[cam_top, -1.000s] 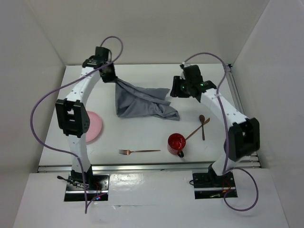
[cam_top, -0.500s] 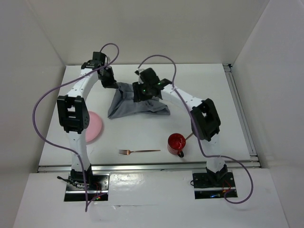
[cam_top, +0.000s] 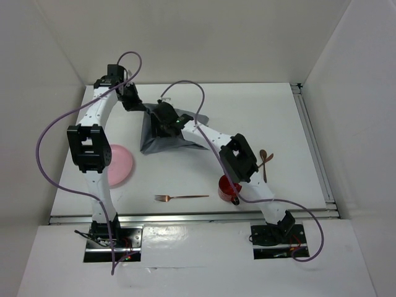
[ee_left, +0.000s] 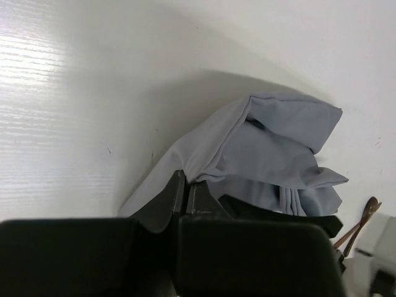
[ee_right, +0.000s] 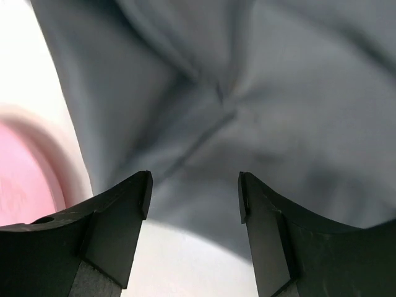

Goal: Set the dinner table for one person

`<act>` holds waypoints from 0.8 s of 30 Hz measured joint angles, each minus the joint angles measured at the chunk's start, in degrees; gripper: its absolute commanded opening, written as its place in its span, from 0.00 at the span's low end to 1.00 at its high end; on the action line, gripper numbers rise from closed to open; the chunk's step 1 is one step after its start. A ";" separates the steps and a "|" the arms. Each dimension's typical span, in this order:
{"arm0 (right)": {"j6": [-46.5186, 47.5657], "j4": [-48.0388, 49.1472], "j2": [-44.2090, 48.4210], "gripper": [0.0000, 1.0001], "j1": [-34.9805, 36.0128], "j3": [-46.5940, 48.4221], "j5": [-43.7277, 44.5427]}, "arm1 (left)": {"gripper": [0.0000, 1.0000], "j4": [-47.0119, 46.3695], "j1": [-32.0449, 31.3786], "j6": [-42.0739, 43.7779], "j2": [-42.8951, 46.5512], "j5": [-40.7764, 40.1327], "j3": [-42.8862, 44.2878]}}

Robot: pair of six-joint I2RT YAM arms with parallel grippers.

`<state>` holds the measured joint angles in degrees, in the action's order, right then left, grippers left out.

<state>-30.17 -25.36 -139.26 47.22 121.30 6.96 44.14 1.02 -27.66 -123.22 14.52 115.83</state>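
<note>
The crumpled grey cloth mat [cam_top: 162, 137] lies bunched at the back left of the white dinner table [cam_top: 253, 105]. My left gripper [cam_top: 133, 103] is shut on the cloth's upper left corner; in the left wrist view the jaws [ee_left: 187, 180] pinch a fold of the cloth [ee_left: 272, 145]. My right gripper [cam_top: 161, 122] hovers low over the cloth's middle. In the right wrist view it [ee_right: 195, 192] stands open, nothing between its fingers, with the cloth [ee_right: 260, 93] just beyond the tips.
A pink plate [cam_top: 121, 166] sits at the left beside my left arm, its edge [ee_right: 25, 185] showing in the right wrist view. A copper fork [cam_top: 181, 197] and red mug [cam_top: 228, 185] lie near the front. Copper cutlery [cam_top: 265, 162] is crossed at the right.
My right arm has swung from the back right across to the left, over the cloth. The cloth has been drawn left and bunched smaller as my left gripper held its corner nearly in place.
</note>
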 measured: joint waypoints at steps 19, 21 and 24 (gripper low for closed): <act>-3.19 -2.71 -8.61 0.42 1.62 11.32 16.87 | 0.00 -1.16 1.16 -1.18 -0.02 3.76 -3.37; -3.04 -2.78 -8.63 0.30 1.81 11.32 17.57 | 0.00 -1.38 1.18 -1.18 -0.02 3.80 -3.48; -3.23 -2.71 -8.63 0.10 2.03 10.95 18.05 | 0.00 -1.40 1.20 -1.18 0.00 3.82 -3.48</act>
<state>-33.41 -28.08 -147.89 49.25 132.25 25.02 42.74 2.22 -28.84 -123.22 18.35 112.36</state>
